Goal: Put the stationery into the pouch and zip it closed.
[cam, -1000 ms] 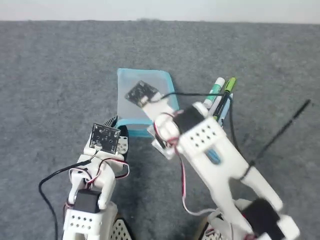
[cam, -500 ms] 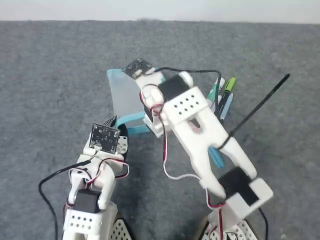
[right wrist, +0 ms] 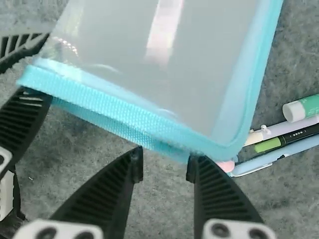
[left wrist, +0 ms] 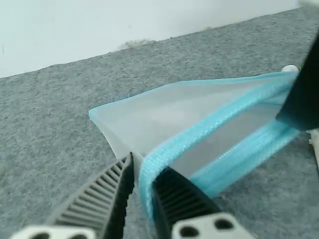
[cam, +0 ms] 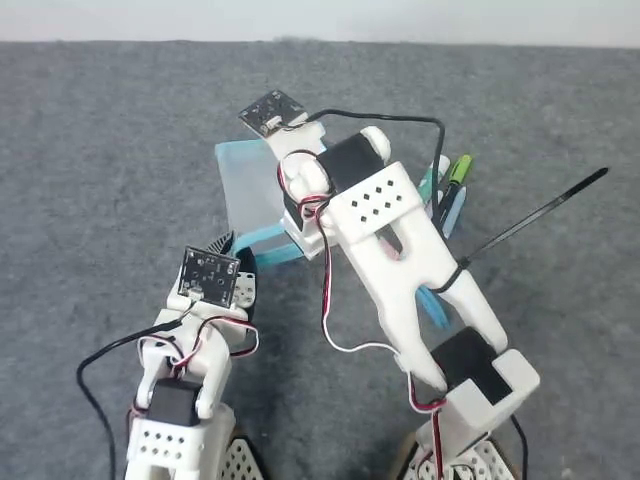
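None of the pens (cam: 457, 172) is inside — they lie on the tabletop (cam: 100, 150) beside the pouch (cam: 245, 190). My left tool (left wrist: 142, 186) pinches its zip edge (mouth looks open); my right tool (right wrist: 167, 160) gapes at that edge, gripping nothing. Filling and zipping remain.

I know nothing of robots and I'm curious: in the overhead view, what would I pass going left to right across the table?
Left arm, pouch, stationery, black strap.

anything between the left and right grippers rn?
The pouch: its blue zipper edge runs from the left gripper, which pinches it, to the tips of the right gripper. The right wrist view shows it best.
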`<action>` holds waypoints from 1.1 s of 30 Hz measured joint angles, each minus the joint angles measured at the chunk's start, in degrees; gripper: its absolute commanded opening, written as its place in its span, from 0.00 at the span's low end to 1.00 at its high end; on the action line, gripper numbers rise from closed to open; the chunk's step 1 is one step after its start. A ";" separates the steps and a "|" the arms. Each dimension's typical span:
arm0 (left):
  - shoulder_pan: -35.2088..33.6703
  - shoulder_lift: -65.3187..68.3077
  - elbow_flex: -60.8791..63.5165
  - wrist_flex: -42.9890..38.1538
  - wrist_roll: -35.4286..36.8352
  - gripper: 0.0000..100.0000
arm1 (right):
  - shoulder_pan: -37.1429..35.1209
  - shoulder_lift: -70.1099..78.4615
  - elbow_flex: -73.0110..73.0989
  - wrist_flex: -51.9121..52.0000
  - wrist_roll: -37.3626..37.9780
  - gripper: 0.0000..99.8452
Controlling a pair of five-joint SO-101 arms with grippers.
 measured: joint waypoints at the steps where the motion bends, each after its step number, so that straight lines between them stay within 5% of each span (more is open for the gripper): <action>1: 0.00 0.00 0.00 0.00 0.00 0.01 | 0.00 0.00 0.00 0.00 0.00 0.16; 8: -0.09 0.00 0.00 0.09 0.00 0.01 | 1.49 -3.96 0.00 0.18 0.18 0.15; 15: -11.25 0.00 0.00 -0.88 -0.44 0.01 | 15.82 -16.35 9.32 -0.53 4.13 0.15; 22: -8.79 0.00 0.00 -0.97 -0.44 0.01 | 28.40 -17.93 32.88 -16.53 6.77 0.15; 33: -8.44 0.00 0.00 -0.97 -0.44 0.01 | 29.63 -17.93 57.76 -39.38 5.45 0.15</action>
